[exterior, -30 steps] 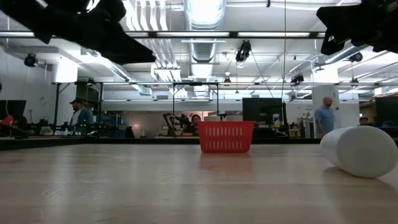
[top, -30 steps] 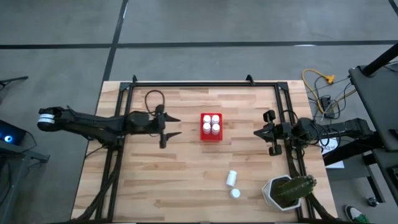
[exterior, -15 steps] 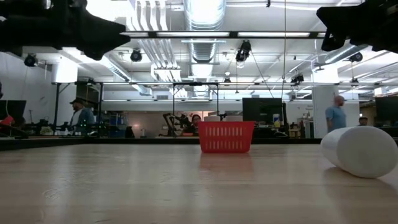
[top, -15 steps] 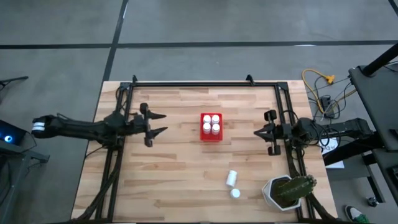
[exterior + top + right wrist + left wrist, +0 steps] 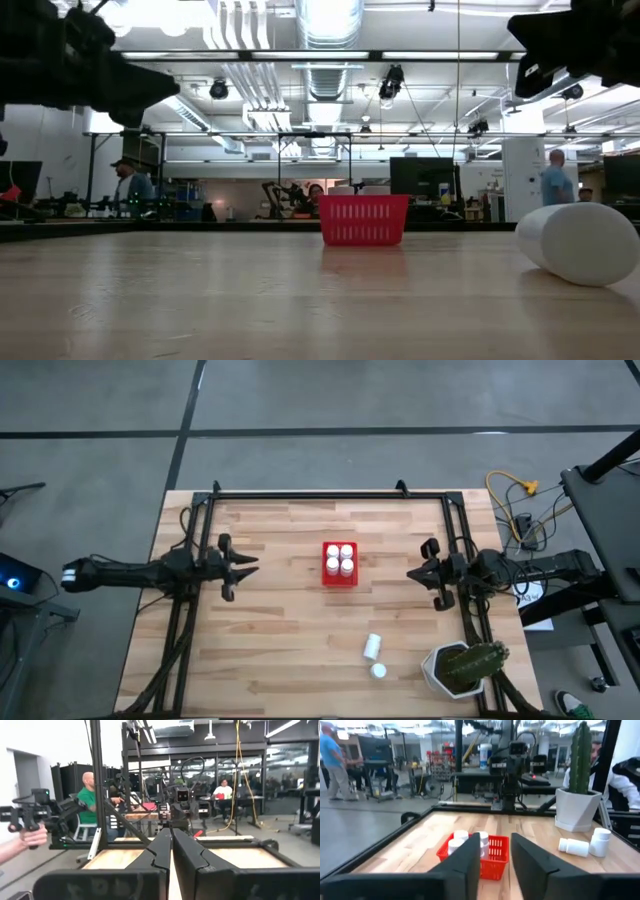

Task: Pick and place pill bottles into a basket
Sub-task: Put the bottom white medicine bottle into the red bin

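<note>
The red basket [image 5: 340, 576] stands at the table's middle with several white pill bottles [image 5: 340, 559] upright inside it. Two more pill bottles rest on the near right of the table: one lies on its side [image 5: 372, 648], the other stands upright [image 5: 379, 671]. My left gripper [image 5: 250, 565] hovers left of the basket, above the table's left part. It is open with a narrow gap and holds nothing; its wrist view shows the basket [image 5: 497, 862] beyond the fingers. My right gripper [image 5: 413, 573] waits shut, right of the basket.
A white pot with a green cactus [image 5: 462, 668] stands at the near right corner, close to the two loose bottles. A black metal frame [image 5: 330, 495] runs around the table's edges. Bare wood lies between my left gripper and the basket.
My left gripper has drawn back from beside the basket toward the table's left edge, and its fingers have come closer together with nothing between them. The bottles and the basket have stayed where they were.
</note>
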### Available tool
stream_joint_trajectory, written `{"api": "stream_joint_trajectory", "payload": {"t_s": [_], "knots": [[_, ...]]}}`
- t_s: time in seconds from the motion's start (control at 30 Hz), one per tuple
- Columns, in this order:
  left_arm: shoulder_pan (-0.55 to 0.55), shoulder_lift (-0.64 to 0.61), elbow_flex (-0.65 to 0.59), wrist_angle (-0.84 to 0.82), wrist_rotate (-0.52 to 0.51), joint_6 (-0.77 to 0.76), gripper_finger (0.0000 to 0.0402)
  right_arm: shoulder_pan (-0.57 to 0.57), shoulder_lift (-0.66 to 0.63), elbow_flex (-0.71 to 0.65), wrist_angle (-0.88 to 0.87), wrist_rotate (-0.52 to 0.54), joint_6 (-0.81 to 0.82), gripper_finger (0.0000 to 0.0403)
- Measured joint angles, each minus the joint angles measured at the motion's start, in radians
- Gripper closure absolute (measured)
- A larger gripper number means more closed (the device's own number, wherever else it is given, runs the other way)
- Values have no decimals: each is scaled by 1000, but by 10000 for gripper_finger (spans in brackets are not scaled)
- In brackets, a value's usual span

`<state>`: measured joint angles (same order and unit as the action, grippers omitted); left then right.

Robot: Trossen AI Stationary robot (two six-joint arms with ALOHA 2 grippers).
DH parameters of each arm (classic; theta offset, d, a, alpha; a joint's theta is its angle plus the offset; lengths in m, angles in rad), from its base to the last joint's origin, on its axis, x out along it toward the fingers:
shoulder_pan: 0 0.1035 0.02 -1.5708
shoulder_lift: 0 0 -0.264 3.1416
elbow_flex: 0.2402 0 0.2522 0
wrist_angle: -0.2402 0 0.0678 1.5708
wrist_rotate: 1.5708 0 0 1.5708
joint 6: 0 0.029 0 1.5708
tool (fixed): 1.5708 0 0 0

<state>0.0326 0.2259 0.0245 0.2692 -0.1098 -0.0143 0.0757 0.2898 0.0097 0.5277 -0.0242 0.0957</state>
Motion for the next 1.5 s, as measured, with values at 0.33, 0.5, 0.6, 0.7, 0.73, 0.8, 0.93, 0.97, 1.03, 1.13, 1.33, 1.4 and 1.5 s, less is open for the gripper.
{"api": "stream_joint_trajectory", "payload": {"t_s": [0.33, 0.5, 0.6, 0.7, 0.73, 0.8, 0.93, 0.97, 1.03, 1.13, 1.33, 1.4, 1.5], "knots": [[-1, -204, -16, -53, 120, 3, 393, 0, 25, 0, 0, 0, 62, 394], [-1, -188, -17, -110, 116, 75, 400, 0, 27, 0, 1, 0, 43, 394], [-1, -183, -17, -147, 73, 75, 400, 0, 29, 0, 2, 0, 28, 394], [-1, -184, -17, -157, 40, 74, 401, 0, 33, 0, 0, 0, 24, 394], [0, -181, -17, -159, 38, 74, 400, 0, 34, 0, 1, 0, 20, 394], [0, -181, -17, -166, 35, 75, 400, 0, 35, 0, 1, 0, -13, 394], [0, -173, -18, -173, 21, 91, 400, 0, 34, 0, 2, 0, -52, 394], [0, -169, -18, -174, 21, 91, 400, 0, 34, 0, 2, 0, -51, 394], [0, -157, -18, -174, 20, 91, 400, 0, 35, 0, 2, 0, -51, 394], [0, -144, -18, -173, 20, 91, 400, 0, 34, 0, 2, 0, -55, 394], [0, -117, -19, -174, 20, 115, 400, 0, 35, 0, 7, 63, -65, 394], [0, -109, -19, -174, 20, 129, 400, 0, 35, 0, 10, 112, -64, 394], [0, -96, -19, -174, 20, 129, 400, 0, 35, 0, 14, 129, -61, 394]]}}
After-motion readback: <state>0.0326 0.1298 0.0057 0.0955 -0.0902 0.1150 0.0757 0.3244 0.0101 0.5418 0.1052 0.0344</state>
